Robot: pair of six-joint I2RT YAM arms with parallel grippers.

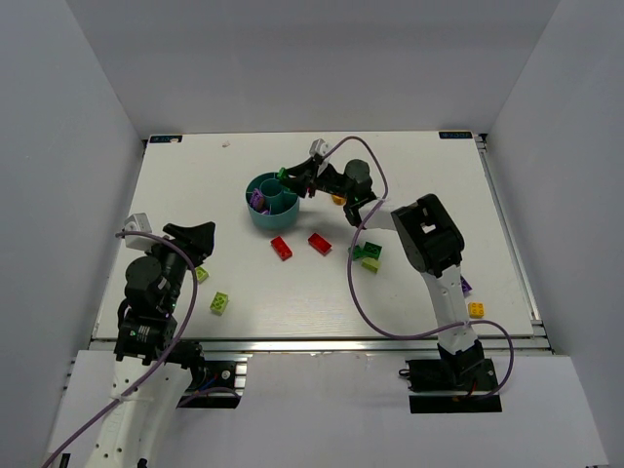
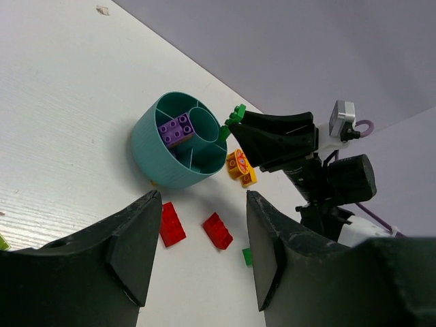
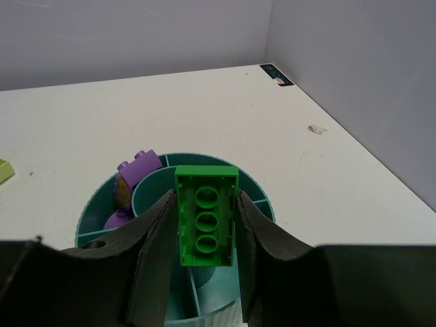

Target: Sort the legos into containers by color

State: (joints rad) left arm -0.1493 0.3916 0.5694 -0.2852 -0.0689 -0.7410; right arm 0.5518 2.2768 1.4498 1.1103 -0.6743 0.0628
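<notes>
A white table (image 1: 419,175) carries a round teal divided bowl (image 1: 261,217), which stands toward the far edge, a little left of the middle. The right arm reaches across the table to it. The right gripper (image 1: 295,178) is clamped on a green lego brick (image 3: 206,216) and holds it in the air above the bowl, on the side facing the right edge. The brick's long axis runs across the fingers, roughly upright at their tips. Its hollow underside, with three round tubes, faces the wrist camera. Beneath it lie the bowl's small central ring and the compartment nearest the gripper, and it is not possible to tell which one it is over. Purple bricks (image 2: 176,129) fill the compartment on the bowl's left-edge side, so the green brick likely needs a different one. The left gripper (image 1: 198,237) has its fingers apart and holds nothing. It hovers by the left edge, well apart from the bowl, so the right arm is nearer. A red brick (image 1: 281,248) and a second red brick (image 1: 319,243) lie loose on the near side of the bowl.
</notes>
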